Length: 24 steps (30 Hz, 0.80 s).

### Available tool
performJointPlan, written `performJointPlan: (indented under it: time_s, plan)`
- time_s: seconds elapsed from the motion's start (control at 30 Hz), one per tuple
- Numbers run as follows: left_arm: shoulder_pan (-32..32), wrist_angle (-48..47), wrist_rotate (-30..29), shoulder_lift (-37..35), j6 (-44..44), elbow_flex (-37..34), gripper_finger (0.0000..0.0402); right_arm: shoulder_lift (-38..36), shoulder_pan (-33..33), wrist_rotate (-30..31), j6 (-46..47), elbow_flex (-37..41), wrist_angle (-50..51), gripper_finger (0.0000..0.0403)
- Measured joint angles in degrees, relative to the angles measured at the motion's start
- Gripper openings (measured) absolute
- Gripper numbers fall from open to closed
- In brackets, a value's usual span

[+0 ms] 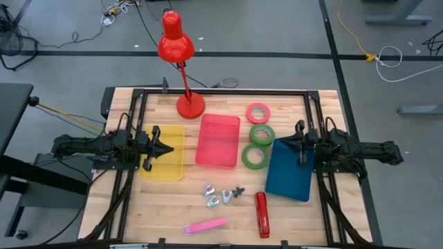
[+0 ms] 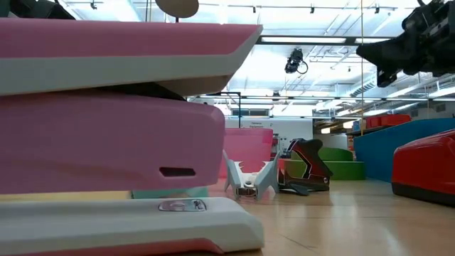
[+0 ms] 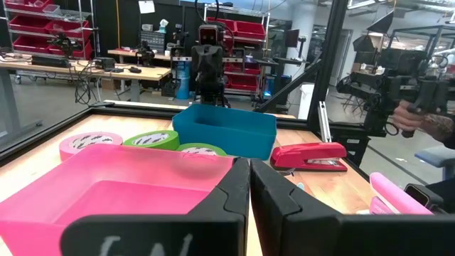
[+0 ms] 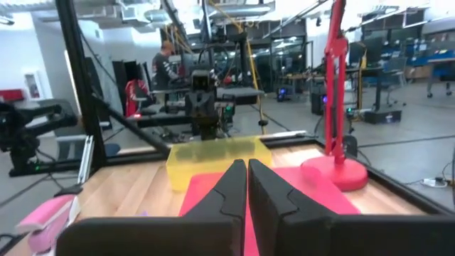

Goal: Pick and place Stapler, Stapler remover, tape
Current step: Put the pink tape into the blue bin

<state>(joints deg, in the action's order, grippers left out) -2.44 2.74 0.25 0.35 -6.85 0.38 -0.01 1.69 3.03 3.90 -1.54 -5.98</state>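
The left arm hovers idle and the right arm moves above a wooden table (image 1: pixel 124 214) with nothing yet sorted: the left gripper (image 1: pixel 168 148) hangs over the yellow bin (image 1: pixel 174 169), the right gripper (image 1: pixel 282 143) over the blue bin (image 1: pixel 287 183), each with its fingers pressed together and holding nothing, a pose that reads as coming before the first pick. Three bins, yellow, pink (image 1: pixel 218 140) and blue, sit in a row across the middle of the table, apparently as drop-off points, and all look empty from above. The tape waits as a loose line between the pink and blue bins: a pinkish-red roll (image 1: pixel 257 112) farthest back, then a green roll (image 1: pixel 261 134) and a second green roll (image 1: pixel 254 155) touching or overlapping it. Near the front edge lie the red stapler (image 1: pixel 262 214), a pink stapler (image 1: pixel 205 226) and a huddle of staple removers (image 1: pixel 222 196), within reach of either arm. A red desk lamp (image 1: pixel 181 62) stands at the back. From table height the pink stapler fills most of the frame, hiding the yellow bin and much of the tabletop; how many removers make up the huddle is hard to count from above. The left wrist camera catches a person's hand (image 3: pixel 411 114) at the frame's edge beyond the table, the rest cut off.
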Motion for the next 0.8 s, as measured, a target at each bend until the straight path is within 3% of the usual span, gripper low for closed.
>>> performJointPlan:
  time_s: [0.43, 0.8]
  plan:
    - [0.0, 0.0, 0.0, 0.0, 0.0, 0.0, 0.0018, 4.8, 0.0, 8.6, -1.4, -10.9, 5.0, 0.0021]
    - [0.0, 0.0, 0.0, 0.0, 0.0, 0.0, 0.0018, 16.0, 0.0, 8.6, -2.9, -25.5, 10.3, 0.0021]
